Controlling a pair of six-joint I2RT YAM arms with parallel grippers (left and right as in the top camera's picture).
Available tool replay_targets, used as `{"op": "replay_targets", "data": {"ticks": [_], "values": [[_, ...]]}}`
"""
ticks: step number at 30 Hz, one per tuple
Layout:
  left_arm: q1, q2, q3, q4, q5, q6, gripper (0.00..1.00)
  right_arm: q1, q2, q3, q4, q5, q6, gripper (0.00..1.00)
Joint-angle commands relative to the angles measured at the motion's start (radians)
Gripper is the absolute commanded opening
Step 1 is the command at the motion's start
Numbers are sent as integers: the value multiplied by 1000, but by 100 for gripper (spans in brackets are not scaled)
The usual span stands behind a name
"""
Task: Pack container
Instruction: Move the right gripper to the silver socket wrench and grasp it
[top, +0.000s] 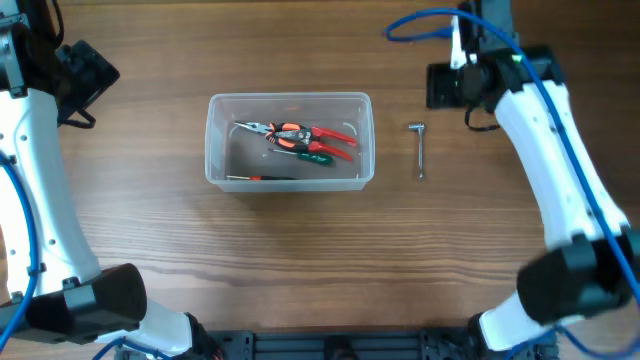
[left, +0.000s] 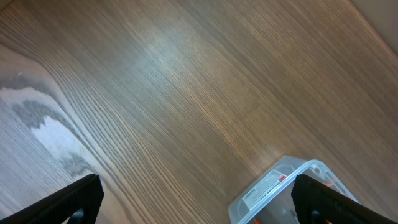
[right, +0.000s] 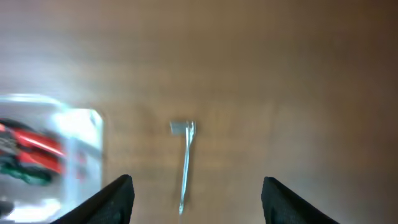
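Observation:
The clear plastic container (top: 290, 140) sits at the table's middle. It holds red-handled pliers (top: 300, 134), a green-handled tool (top: 312, 156) and a thin screwdriver (top: 258, 178). A metal L-shaped key (top: 419, 150) lies on the wood just right of the container. It shows blurred in the right wrist view (right: 185, 165), between and ahead of my open right gripper (right: 196, 199). My right gripper (top: 452, 85) hovers at the back right. My left gripper (left: 196, 199) is open and empty over bare wood, with a container corner (left: 280, 186) by its right finger. In the overhead view it (top: 85, 80) is at the far left.
The wooden table (top: 300, 250) extends around the container. Blue cables (top: 420, 22) run along the right arm. A pale patch marks the wood in the left wrist view (left: 43, 124).

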Motion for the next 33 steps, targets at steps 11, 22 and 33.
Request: {"op": "replay_targets", "data": {"ticks": [11,22,33], "values": [[5,3,-1,0,9,5,100,-26,291,-77,-42,-139,155,51],[5,3,-1,0,9,5,100,-26,328,-124,67,-138,173,45],[5,3,-1,0,9,5,100,-26,340,-208,167,-134,169,30]]}}
